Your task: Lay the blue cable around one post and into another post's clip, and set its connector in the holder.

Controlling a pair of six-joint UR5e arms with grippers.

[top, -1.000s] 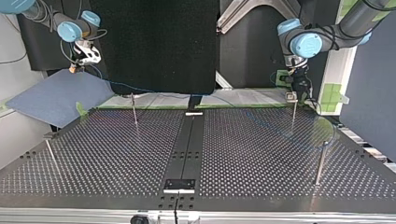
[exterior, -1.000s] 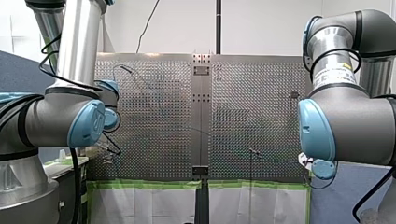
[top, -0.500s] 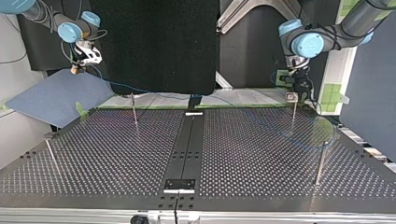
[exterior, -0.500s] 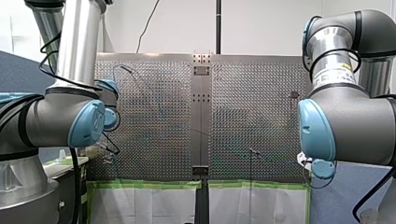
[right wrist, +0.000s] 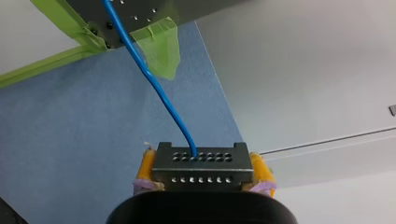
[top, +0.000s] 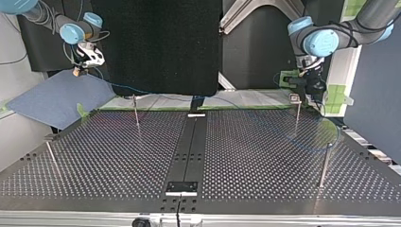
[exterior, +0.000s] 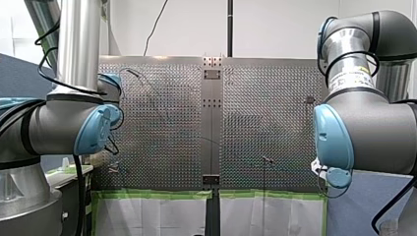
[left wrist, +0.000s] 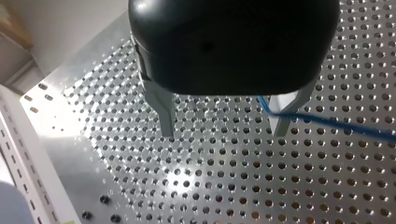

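Blue cable (right wrist: 159, 93) into perforated, perhaps plastic connector (right wrist: 201, 168)

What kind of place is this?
Probably a robotics lab or test cell: two robot arms stand at a perforated metal table with thin posts, and my right gripper holds the connector of a blue cable.

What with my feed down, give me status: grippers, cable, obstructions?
Left gripper jaws open, blue cable running beside one. Right gripper shut on connector, held aloft. No obstruction seen.
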